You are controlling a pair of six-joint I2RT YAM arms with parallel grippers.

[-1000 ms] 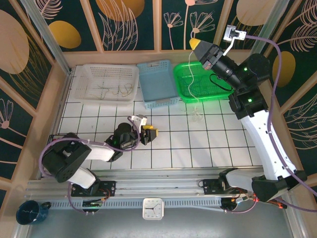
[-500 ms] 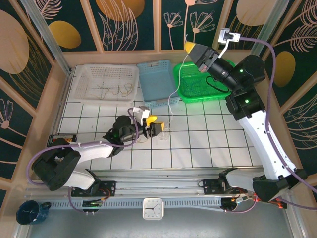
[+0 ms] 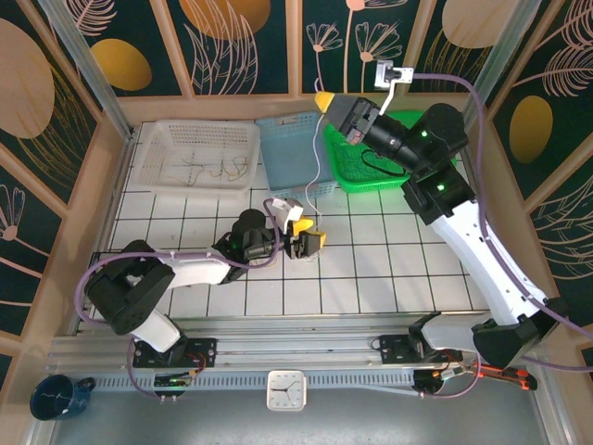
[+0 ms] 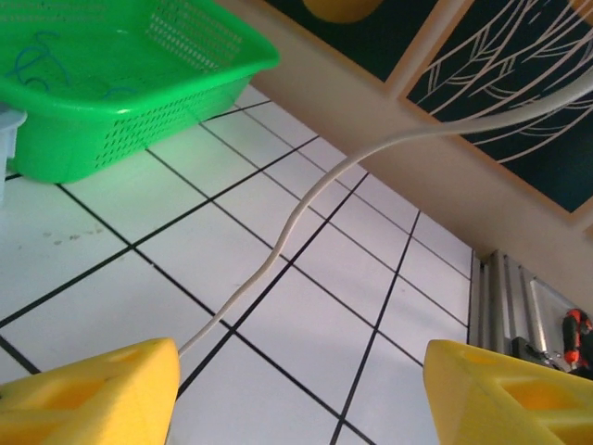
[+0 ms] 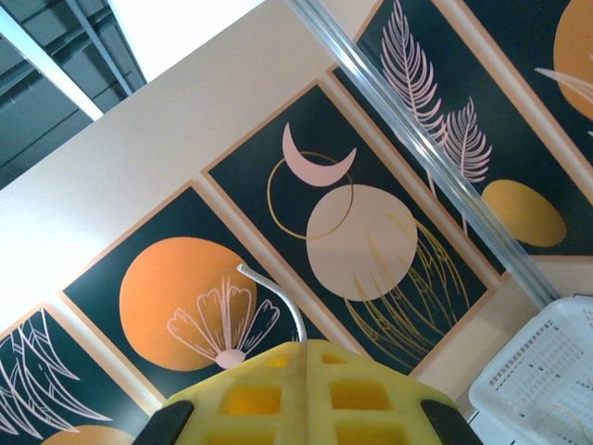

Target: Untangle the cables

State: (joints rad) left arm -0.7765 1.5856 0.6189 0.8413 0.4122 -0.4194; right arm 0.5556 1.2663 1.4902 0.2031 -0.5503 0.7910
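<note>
My right gripper (image 3: 326,100) is raised over the back of the table, shut on a white cable (image 3: 318,167) that hangs straight down from it. A short stub of that cable (image 5: 278,297) sticks out above its closed yellow fingers (image 5: 306,389). My left gripper (image 3: 309,236) sits low at the cable's lower end, open. In the left wrist view the white cable (image 4: 306,199) slants down to the inner edge of the left-hand finger (image 4: 93,399), and nothing is pinched between the jaws of the left gripper (image 4: 296,408). Blue cables (image 4: 28,56) lie in the green basket (image 4: 139,102).
Three baskets line the back: a white one (image 3: 157,139) holding several thin cables (image 3: 208,169), a blue one (image 3: 278,153) and the green one (image 3: 345,167). The wooden wall runs behind them. A tool with a red handle (image 4: 576,329) lies by the rail.
The right arm swung left, carrying the hanging white cable from over the green basket to the blue one. The left arm reached right to the cable's lower end and its jaws opened wider.
</note>
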